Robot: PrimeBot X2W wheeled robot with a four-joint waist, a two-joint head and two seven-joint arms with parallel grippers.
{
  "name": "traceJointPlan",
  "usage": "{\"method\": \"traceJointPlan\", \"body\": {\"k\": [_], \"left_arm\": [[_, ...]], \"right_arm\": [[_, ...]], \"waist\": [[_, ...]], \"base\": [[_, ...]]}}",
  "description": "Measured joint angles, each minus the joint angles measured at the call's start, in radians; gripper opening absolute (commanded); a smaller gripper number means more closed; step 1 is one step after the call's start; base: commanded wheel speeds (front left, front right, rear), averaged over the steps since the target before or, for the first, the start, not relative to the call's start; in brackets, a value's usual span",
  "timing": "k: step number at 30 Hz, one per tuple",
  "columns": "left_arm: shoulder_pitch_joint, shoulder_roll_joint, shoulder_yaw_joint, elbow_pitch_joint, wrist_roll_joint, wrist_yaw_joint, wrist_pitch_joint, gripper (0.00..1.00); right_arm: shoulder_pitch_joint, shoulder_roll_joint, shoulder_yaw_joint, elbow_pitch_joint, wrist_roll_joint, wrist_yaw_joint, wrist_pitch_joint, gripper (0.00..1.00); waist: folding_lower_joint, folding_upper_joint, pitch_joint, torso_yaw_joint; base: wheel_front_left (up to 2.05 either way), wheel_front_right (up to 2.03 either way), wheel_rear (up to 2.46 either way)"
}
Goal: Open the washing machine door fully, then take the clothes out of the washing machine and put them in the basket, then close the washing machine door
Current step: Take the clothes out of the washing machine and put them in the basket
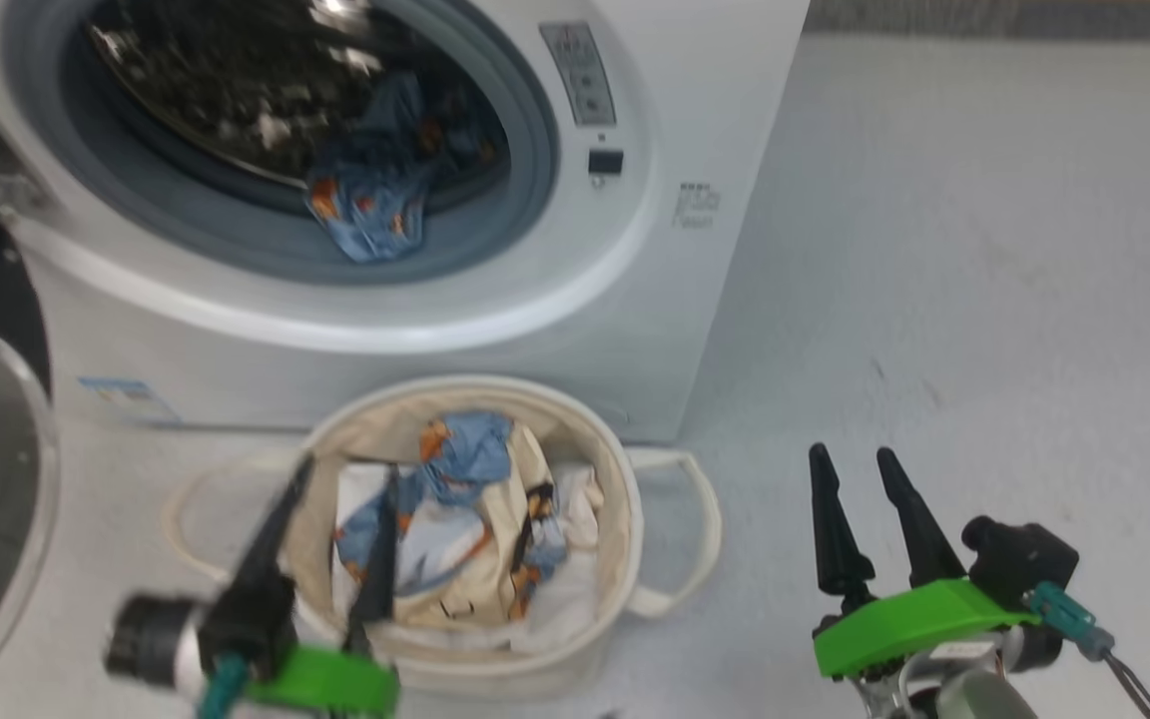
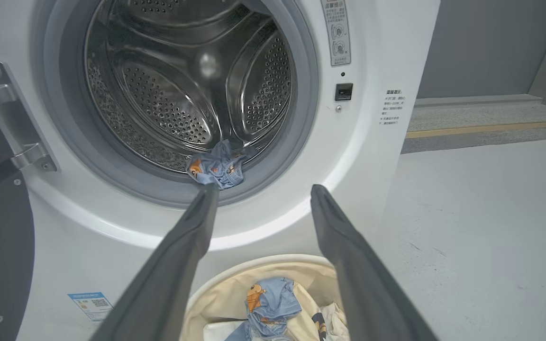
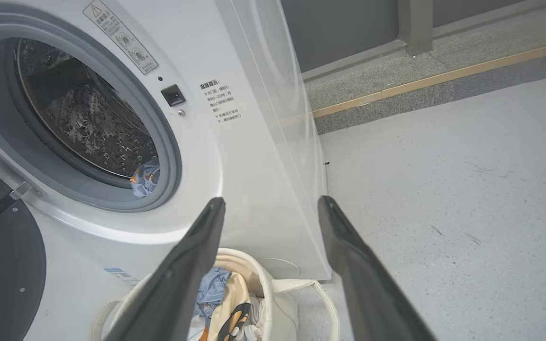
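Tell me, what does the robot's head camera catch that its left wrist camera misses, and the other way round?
Head view: the right pincer, open above the floor, and the basket whole with its two handles.
Left wrist view: the steel drum sharp and deep, the door hinge, and a yellow floor stripe.
Shared: the washing machine, a garment draped over its grey lip, clothes in the basket, and the open left pincer.

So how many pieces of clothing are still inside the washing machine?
1: a blue bear-print garment draped over the grey gasket at the bottom of the washing machine opening. The rest of the drum looks bare, though that bundle may hide another piece.
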Motion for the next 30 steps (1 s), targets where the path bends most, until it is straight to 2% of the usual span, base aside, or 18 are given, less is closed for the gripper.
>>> {"method": "traceJointPlan", "body": {"k": [11, 15, 20, 23, 25, 30], "left_arm": [[-0.458, 0.041, 0.053, 0.266, -0.047, -0.091, 0.0, 1.0], [-0.633, 0.058, 0.084, 0.39, -0.087, -0.112, 0.043, 1.0], [-0.815, 0.092, 0.123, 0.527, -0.109, -0.109, 0.117, 1.0], [-0.905, 0.114, 0.142, 0.607, -0.111, -0.08, 0.159, 1.0], [-0.959, 0.125, 0.149, 0.659, -0.113, -0.076, 0.197, 1.0], [-1.074, 0.126, 0.171, 0.766, -0.148, -0.076, 0.264, 1.0]], "right_arm": [[-0.135, 0.0, 0.026, -0.047, 0.017, 0.0, 0.0, 1.0], [-0.177, 0.0, 0.043, -0.057, 0.03, 0.0, 0.0, 1.0], [-0.212, 0.0, 0.057, -0.07, 0.052, 0.0, 0.0, 1.0], [-0.225, 0.0, 0.063, -0.075, 0.063, 0.0, 0.0, 1.0], [-0.23, 0.0, 0.068, -0.082, 0.069, 0.0, 0.0, 1.0], [-0.256, 0.0, 0.074, -0.096, 0.074, 0.0, 0.0, 1.0]], "waist": [[0.0, 0.0, 0.23, -0.042], [0.0001, 0.0, 0.31, -0.062], [0.0002, -0.0001, 0.389, -0.095], [0.0002, -0.0001, 0.423, -0.117], [0.0002, -0.0001, 0.443, -0.131], [0.0003, -0.0001, 0.489, -0.155]], "base": [[0.0, 0.0, 0.0], [0.0, 0.0, 0.0], [0.0, 0.0, 0.0], [0.0, 0.0, 0.0], [0.0, 0.0, 0.0], [0.0, 0.0, 0.0]]}}
